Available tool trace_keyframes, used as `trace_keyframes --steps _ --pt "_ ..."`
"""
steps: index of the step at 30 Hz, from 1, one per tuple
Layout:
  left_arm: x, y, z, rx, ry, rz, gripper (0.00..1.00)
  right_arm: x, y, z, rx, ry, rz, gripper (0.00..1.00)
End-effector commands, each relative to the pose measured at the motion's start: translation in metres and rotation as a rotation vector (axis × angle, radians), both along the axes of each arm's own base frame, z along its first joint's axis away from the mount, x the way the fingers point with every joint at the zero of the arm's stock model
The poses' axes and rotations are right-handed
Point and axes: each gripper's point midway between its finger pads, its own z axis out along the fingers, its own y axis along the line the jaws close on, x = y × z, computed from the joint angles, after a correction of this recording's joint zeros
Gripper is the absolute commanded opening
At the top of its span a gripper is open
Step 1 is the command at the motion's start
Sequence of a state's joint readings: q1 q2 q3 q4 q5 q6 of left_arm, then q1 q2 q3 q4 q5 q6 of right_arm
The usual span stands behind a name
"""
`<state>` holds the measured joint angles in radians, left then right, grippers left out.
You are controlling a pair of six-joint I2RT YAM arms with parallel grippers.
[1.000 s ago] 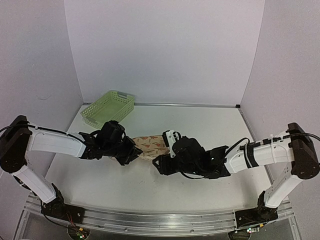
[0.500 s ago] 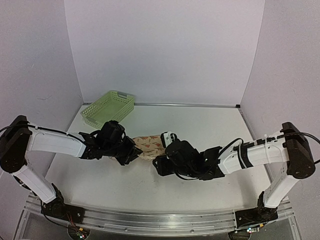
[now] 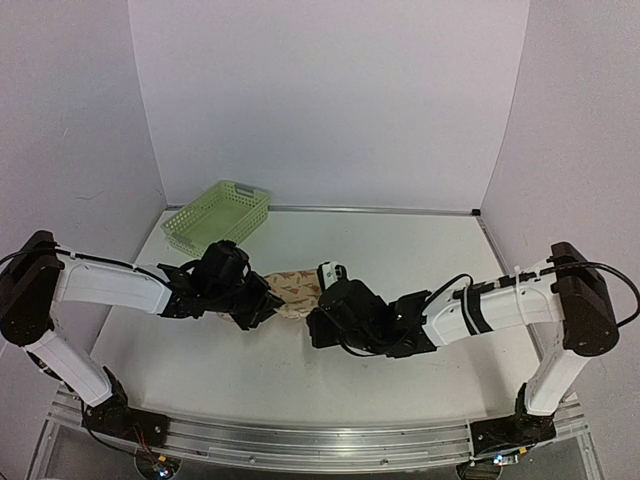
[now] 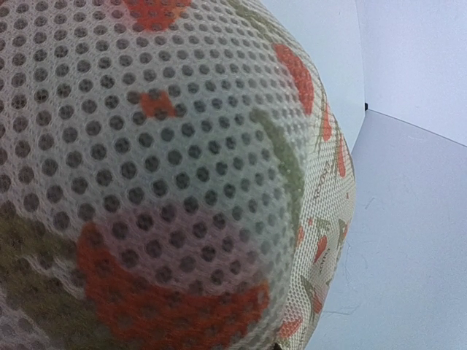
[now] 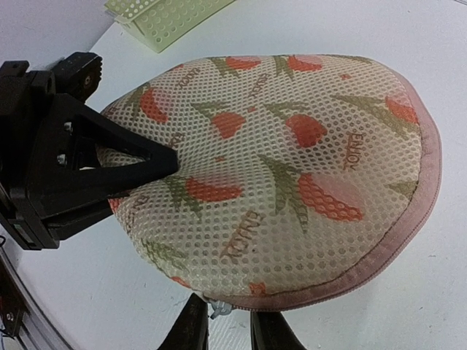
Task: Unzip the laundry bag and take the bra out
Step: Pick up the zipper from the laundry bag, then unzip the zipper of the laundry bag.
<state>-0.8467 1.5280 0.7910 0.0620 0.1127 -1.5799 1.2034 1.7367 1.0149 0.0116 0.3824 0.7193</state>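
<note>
Task object: the peanut-shaped beige-pink padded laundry bag (image 5: 292, 160), mesh-faced with orange-red and green motifs, is held up above the white table (image 3: 420, 250) between the two arms.
Bag's edge: a pink fabric binding (image 5: 412, 211) runs round the rim, and the stretch in view is closed.
Left side: the left gripper (image 5: 146, 181) pinches the end of the laundry bag. One black triangular finger (image 5: 109, 157) lies over the top face and its tip dents the mesh. The other finger sits at the rim just below.
Left wrist view: the mesh face of the laundry bag fills almost the whole picture, very close to the lens. The gripper's own fingers do not show there.
Right side: the right gripper (image 5: 222, 332) stands at the near rim of the laundry bag, its two dark fingers slightly spread with a narrow gap between them.
Zip pull: a small pale metal zip pull (image 5: 216, 311) hangs off the pink binding at the mouth of that gap, just beside one finger. Whether a finger touches it cannot be told, and the fingers are not pressed together on it.
From above: both wrists crowd the laundry bag, and only its middle shows between them.
Elsewhere: a light green plastic lattice basket (image 3: 215, 217) stands at the far left of the table, well apart from the laundry bag.
</note>
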Motion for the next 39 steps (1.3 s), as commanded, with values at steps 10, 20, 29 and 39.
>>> trace_keyframes --steps 10,20,29,39 --pt "0.010 -0.011 0.035 -0.094 -0.063 0.002 0.00 0.009 0.013 0.017 0.042 -0.023 -0.037 0.05" --pt "0.010 -0.010 0.037 -0.088 -0.076 -0.004 0.00 0.005 0.006 0.019 0.038 -0.024 -0.029 0.00" --pt "0.015 -0.014 0.054 -0.037 -0.226 -0.105 0.00 -0.009 -0.009 0.022 -0.001 -0.047 0.060 0.00" --pt "0.006 -0.026 0.042 0.019 -0.294 -0.278 0.00 -0.016 -0.052 0.008 -0.087 -0.023 0.117 0.00"
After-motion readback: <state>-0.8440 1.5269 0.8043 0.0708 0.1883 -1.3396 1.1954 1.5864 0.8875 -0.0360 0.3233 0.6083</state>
